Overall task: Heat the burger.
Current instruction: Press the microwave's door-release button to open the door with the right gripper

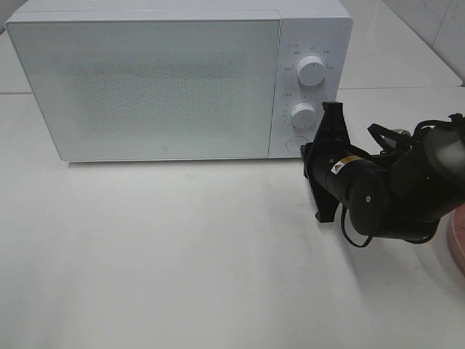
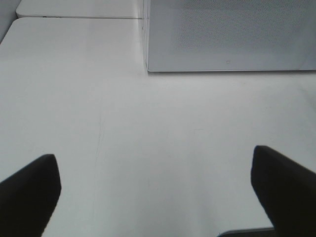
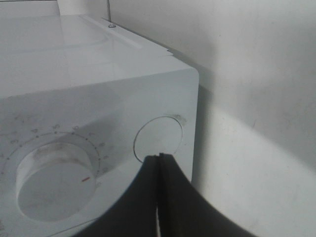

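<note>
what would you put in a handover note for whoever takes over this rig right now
Right gripper: fingers shut, tips at the round button on the lower right corner of the microwave. Contact cannot be told.
Left gripper: open, holding nothing, over the table in front of the microwave.
Burger: not in view. The door is closed and its frosted front hides the inside. The edge of a pink plate shows at far right, beyond the right arm.
Done: unclear, since nothing shows the burger loaded.
Left: probably press the button, find the burger, then heat it.
</note>
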